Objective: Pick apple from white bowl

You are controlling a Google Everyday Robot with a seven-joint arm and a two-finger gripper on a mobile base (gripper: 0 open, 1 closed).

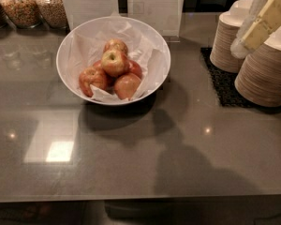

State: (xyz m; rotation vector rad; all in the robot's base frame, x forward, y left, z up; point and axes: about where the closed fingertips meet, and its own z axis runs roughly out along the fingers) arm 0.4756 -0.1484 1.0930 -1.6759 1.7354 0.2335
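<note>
The white bowl, lined with crumpled white paper, stands on the grey counter at the back left. Several apples are piled in it. The apple, pale yellow-green with a red blush, sits on top of the pile, with redder apples around and under it. My gripper hangs at the top right, in front of the stacked disposable bowls, far to the right of the white bowl and above counter level. It holds nothing that I can see.
Two tall stacks of disposable bowls stand on a black mat at the right. Glass jars of cereal and upright sign holders line the back edge. The arm's shadow falls on the counter in front of the bowl.
</note>
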